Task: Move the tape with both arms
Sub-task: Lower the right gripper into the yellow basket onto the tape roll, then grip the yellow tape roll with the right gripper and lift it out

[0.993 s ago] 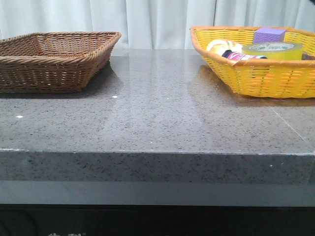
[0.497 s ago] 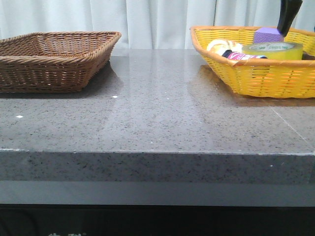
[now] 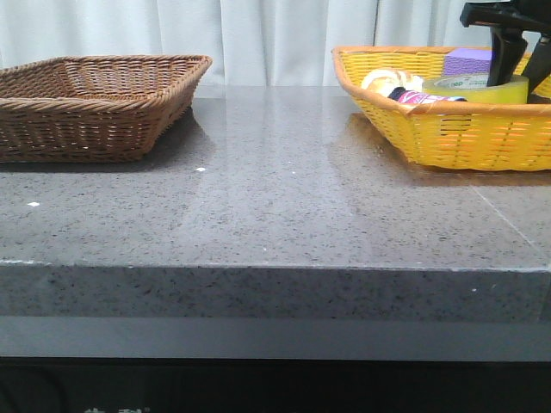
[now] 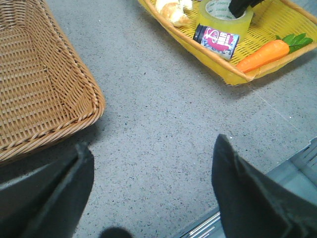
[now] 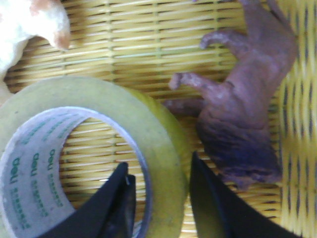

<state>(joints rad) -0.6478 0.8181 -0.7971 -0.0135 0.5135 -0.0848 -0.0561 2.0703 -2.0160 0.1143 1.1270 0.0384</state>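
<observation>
The tape (image 3: 478,89) is a thick yellow roll lying flat in the yellow basket (image 3: 465,138). It also shows in the left wrist view as a pale yellow ring, the tape (image 4: 223,17). My right gripper (image 3: 519,73) has come down onto it from above. In the right wrist view the right gripper (image 5: 158,161) is open and straddles the wall of the tape (image 5: 163,124), one finger inside the printed core, the other outside, both close to it. My left gripper (image 4: 151,163) hangs wide open over bare table near the front edge, holding nothing.
A purple cube (image 3: 469,60), a purple-brown toy animal (image 5: 242,99), a carrot (image 4: 262,55), a small can (image 4: 216,39) and bread (image 4: 173,10) share the yellow basket. A brown wicker basket (image 3: 95,103) stands at the back left.
The right arm came into view from above and lowered into the yellow basket, its fingers now around the tape's wall. The tape and baskets have not moved.
</observation>
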